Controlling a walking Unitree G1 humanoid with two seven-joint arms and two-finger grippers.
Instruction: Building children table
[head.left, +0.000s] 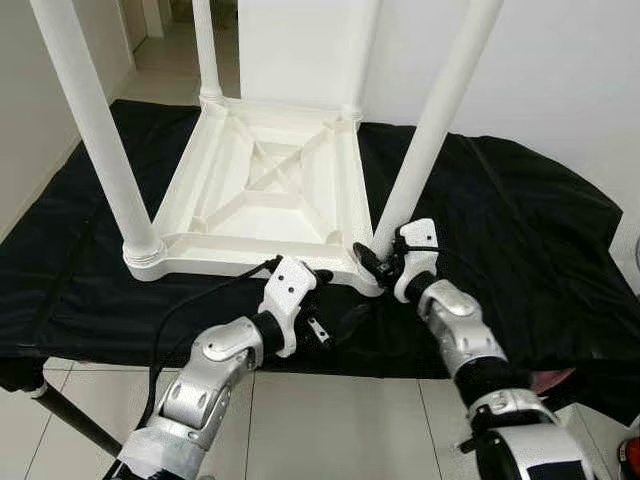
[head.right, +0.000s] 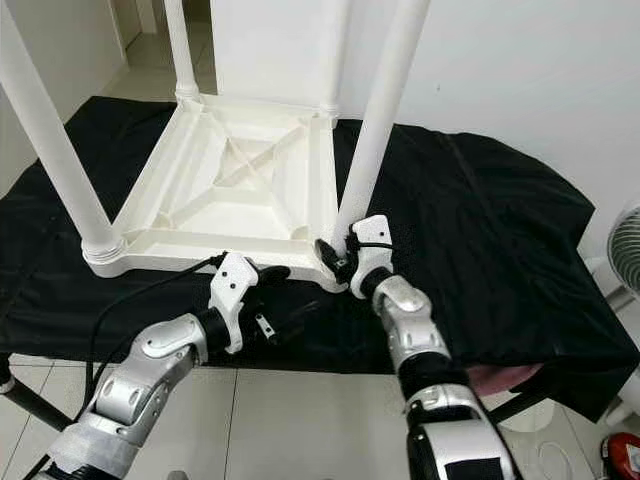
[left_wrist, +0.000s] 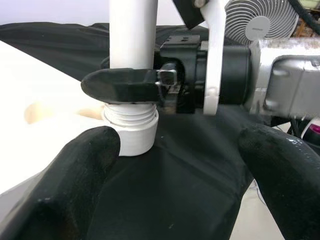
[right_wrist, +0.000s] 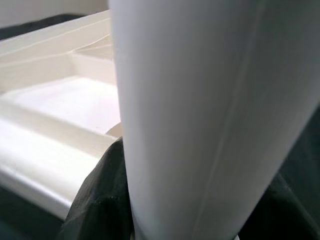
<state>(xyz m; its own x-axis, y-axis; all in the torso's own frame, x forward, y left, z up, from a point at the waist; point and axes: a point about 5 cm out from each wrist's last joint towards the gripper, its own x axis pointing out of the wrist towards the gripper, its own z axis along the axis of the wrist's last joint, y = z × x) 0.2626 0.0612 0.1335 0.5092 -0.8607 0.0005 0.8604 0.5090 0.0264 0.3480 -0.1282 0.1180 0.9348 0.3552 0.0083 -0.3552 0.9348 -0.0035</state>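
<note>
A white children's table (head.left: 255, 190) lies upside down on a black cloth, legs pointing up. My right gripper (head.left: 378, 255) is shut on the near right leg (head.left: 430, 130) just above its base at the table's front corner. In the left wrist view one black finger (left_wrist: 125, 85) crosses the leg above its threaded end (left_wrist: 131, 122). The right wrist view has the leg (right_wrist: 210, 115) pressed close between the fingers. My left gripper (head.left: 325, 305) hangs open at the table's front edge, pointing at that corner with nothing between its fingers (left_wrist: 75, 175).
The black cloth (head.left: 520, 230) covers a low surface whose front edge is right before me, with tiled floor below. The near left leg (head.left: 100, 130) and far left leg (head.left: 205, 50) stand upright. A fan (head.right: 625, 250) stands at the right, and a white wall rises behind.
</note>
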